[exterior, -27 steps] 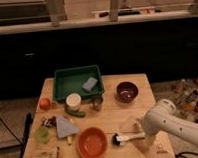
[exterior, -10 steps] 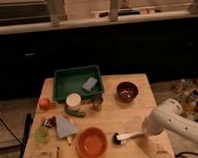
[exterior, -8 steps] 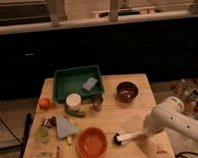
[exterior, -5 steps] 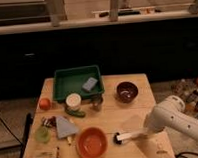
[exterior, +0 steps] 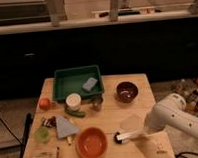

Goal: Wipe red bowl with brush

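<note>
The red bowl (exterior: 91, 143) is wide, shallow and orange-red, and sits near the table's front edge, left of centre. The brush (exterior: 126, 136) lies just right of it, its dark bristle head toward the bowl and its white handle pointing right. My gripper (exterior: 144, 133) is at the far end of the handle, at the tip of the white arm (exterior: 169, 115) that comes in from the right. The arm's end covers where gripper and handle meet. The brush head stands a short gap away from the bowl's rim.
A green tray (exterior: 62, 81) holding a blue-grey sponge (exterior: 90, 84) stands at the back. A maroon bowl (exterior: 126, 91), white cup (exterior: 73, 101), metal cup (exterior: 96, 101), cucumber (exterior: 75, 113), orange (exterior: 44, 103), green cup (exterior: 42, 134), blue cloth (exterior: 65, 127) and wooden block (exterior: 45, 156) are around.
The arm's white body has shifted slightly to the right and up. The brush has stayed almost where it was beside the red bowl.
</note>
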`<action>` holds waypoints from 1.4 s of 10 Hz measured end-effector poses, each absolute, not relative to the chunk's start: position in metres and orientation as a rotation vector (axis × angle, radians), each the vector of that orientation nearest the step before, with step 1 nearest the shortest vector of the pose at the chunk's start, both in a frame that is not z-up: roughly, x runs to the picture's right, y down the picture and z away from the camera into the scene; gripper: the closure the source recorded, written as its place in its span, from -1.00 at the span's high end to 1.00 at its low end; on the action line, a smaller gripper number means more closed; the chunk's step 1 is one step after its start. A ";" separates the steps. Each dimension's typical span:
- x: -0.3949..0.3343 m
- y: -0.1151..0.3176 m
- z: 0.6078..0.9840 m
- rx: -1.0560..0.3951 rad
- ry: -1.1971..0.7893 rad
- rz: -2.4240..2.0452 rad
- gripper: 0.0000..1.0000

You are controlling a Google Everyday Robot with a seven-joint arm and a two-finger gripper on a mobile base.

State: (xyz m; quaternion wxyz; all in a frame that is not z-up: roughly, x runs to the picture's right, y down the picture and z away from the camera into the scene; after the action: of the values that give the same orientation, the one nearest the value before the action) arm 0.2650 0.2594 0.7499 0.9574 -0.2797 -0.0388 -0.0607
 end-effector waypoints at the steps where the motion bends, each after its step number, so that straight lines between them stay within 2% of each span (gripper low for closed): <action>1: 0.266 0.258 0.750 -0.565 -0.077 -0.118 -0.93; 14: 0.241 0.214 0.724 -0.506 -0.217 -0.113 -0.93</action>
State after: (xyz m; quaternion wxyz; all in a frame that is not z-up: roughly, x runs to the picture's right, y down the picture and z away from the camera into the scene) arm 0.2408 0.2135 0.7238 0.9607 -0.2499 -0.1070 -0.0556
